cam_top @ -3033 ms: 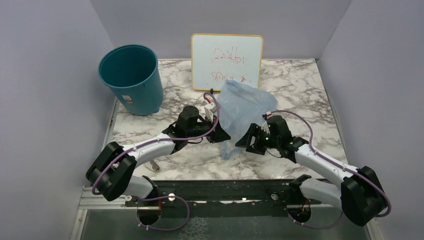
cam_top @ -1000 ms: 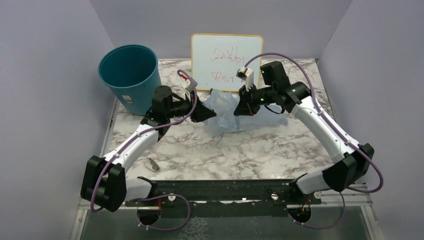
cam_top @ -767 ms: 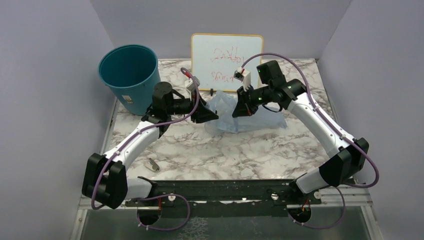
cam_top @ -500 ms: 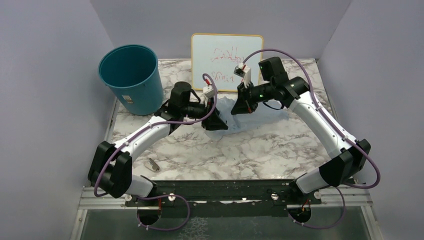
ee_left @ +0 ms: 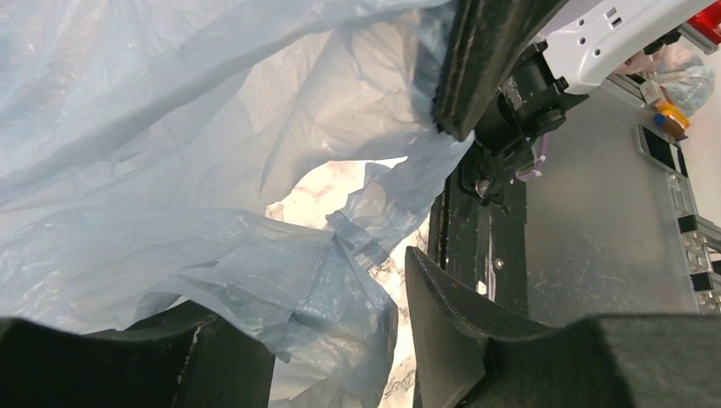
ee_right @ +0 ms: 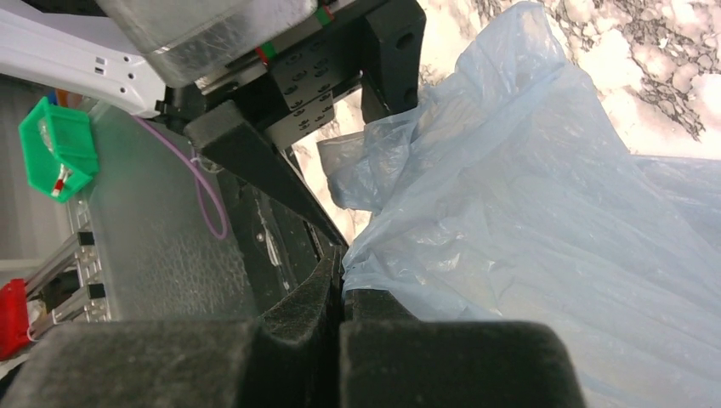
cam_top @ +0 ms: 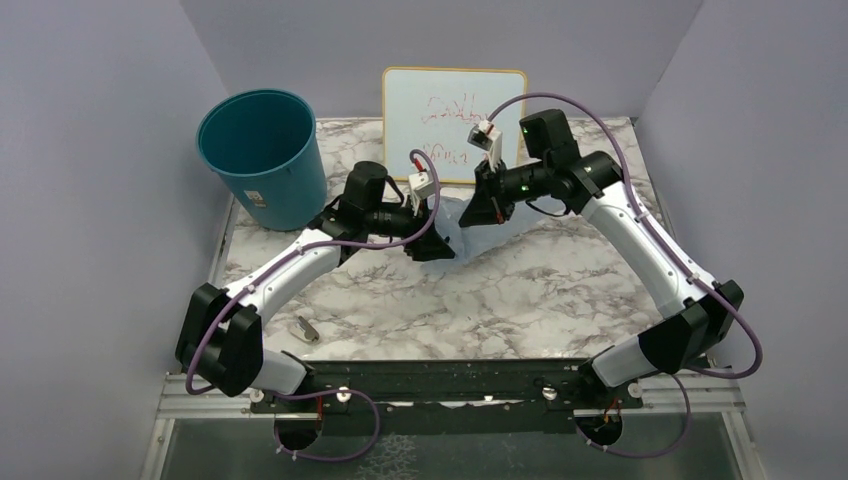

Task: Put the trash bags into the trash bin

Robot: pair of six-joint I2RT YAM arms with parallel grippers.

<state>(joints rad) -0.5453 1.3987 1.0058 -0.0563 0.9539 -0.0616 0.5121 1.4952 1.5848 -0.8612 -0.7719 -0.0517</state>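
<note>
The trash bag [cam_top: 468,236] is a crumpled light-blue sheet lying mid-table in front of the whiteboard. My right gripper [cam_top: 480,217] comes in from the right and is shut on the bag's upper edge; the right wrist view shows the film [ee_right: 527,212] pinched at its closed fingertips [ee_right: 342,280]. My left gripper [cam_top: 438,246] meets the bag from the left. Its jaws stand open in the left wrist view, with a loose fold of bag [ee_left: 323,280] hanging between the fingers [ee_left: 451,323]. The teal trash bin [cam_top: 262,155] stands upright at the back left, apart from both grippers.
A whiteboard [cam_top: 455,110] with red scribbles leans against the back wall, just behind the bag. A small dark object [cam_top: 307,328] lies near the front left of the marble table. Purple-grey walls close in on both sides.
My left gripper has swung right, away from the bin, onto the bag, and its jaws have widened. The right gripper has kept its pinch and barely moved. The bag has bunched smaller.
</note>
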